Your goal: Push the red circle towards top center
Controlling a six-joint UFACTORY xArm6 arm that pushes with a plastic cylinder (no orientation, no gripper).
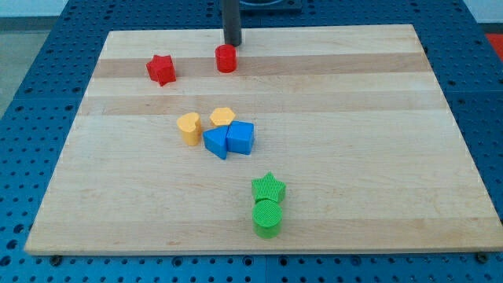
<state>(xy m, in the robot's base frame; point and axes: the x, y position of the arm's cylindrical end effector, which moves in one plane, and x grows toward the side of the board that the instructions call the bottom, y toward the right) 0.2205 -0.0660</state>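
The surface is a pale wooden board with lengthwise grain bands, lying on a blue perforated base. Near the view's top sit a red star and, to its right, a red circle, apart from each other. Around the middle, two yellow blocks and two blue blocks huddle together, touching. Toward the view's bottom a green star rests against a green circle just below it.
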